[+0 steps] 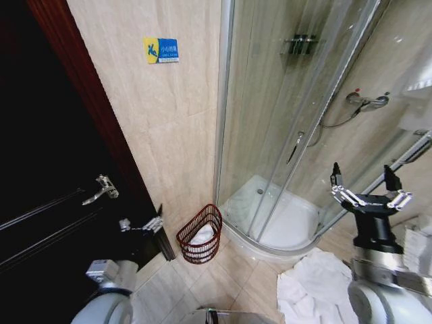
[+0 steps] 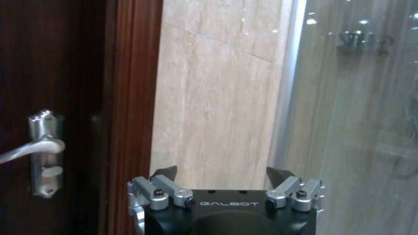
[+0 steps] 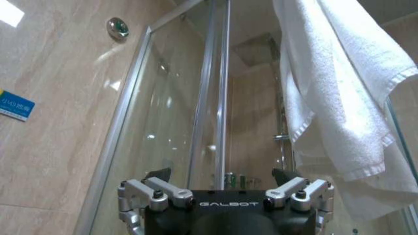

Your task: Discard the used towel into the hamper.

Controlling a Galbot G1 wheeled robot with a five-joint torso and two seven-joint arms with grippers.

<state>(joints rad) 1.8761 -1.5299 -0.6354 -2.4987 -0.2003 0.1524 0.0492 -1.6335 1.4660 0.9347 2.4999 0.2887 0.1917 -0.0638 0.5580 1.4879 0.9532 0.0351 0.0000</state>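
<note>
— Nearest, seeing a white towel (image 1: 317, 280) lying heaped on the floor tiles (image 1: 236, 287), low on the right side, just beside the right arm's base.

— Noting the right gripper (image 1: 368, 196) above it?

— Yes, hanging raised well above that heap, jaws spread wide, gripping nothing. Pointing up toward the shower glass (image 3: 183, 122) rather than down, judging by its wrist view. Also catching a second white towel (image 3: 339, 98) draped off to one side there, not touching the fingers.

— Placing the left gripper (image 1: 143, 225)?

— Sitting low on the left, close by the dark door (image 1: 47, 169) and its lever handle (image 1: 101, 189), jaws likewise gaping and empty.

— And finding the hamper (image 1: 200, 234)?

— Standing farther on, on the floor against the beige wall (image 1: 155, 121), between door and shower tray (image 1: 283, 223), open mouth upward, something white already showing inside.

— Weighing the arms, then?

— Reckoning the left nearer the hamper, the right nearer both towels. Meaning, probably, carrying leftward and forward from the right jaws to the basket. Not managing to pick out the used towel between the two.
</note>
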